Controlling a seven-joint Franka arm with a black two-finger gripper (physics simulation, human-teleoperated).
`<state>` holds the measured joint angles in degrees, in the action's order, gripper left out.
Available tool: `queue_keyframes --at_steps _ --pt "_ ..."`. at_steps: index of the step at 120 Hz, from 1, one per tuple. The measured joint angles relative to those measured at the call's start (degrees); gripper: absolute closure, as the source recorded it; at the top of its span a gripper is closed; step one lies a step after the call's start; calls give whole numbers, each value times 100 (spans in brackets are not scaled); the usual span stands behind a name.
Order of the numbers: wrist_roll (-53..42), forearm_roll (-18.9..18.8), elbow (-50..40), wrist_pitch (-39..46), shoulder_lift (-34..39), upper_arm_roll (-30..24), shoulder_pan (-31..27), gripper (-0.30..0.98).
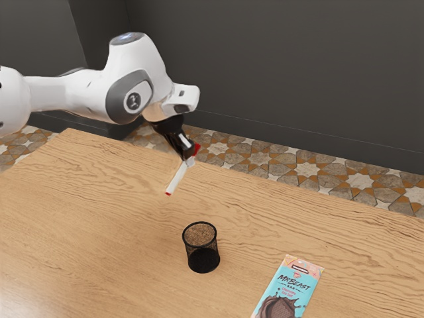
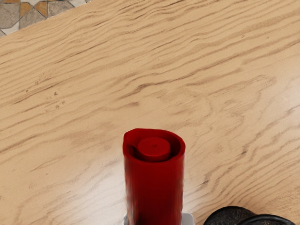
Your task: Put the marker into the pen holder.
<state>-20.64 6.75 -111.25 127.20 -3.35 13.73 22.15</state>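
My gripper (image 1: 190, 158) is pinching the marker (image 1: 177, 180) — tilted, its red cap upward — above the table (image 1: 99, 199). The pen holder (image 1: 201, 248) stands upright, apart from it; the fingers look closed on it near the cap, as far as I can tell.

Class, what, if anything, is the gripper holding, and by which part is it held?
The gripper holds the marker near its upper end, close to the large red cap, its white barrel slanting down.

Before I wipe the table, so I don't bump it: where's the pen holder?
The pen holder stands on the table, toward the exterior view's left from the chocolate bar, and lower than the marker in the gripper.
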Motion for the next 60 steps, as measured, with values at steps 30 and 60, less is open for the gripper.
queue_keyframes --at_steps 30,60 --pt "297 141 -95 269 -366 -506 154 79" --pt "539 168 -441 460 -397 -560 101 79"
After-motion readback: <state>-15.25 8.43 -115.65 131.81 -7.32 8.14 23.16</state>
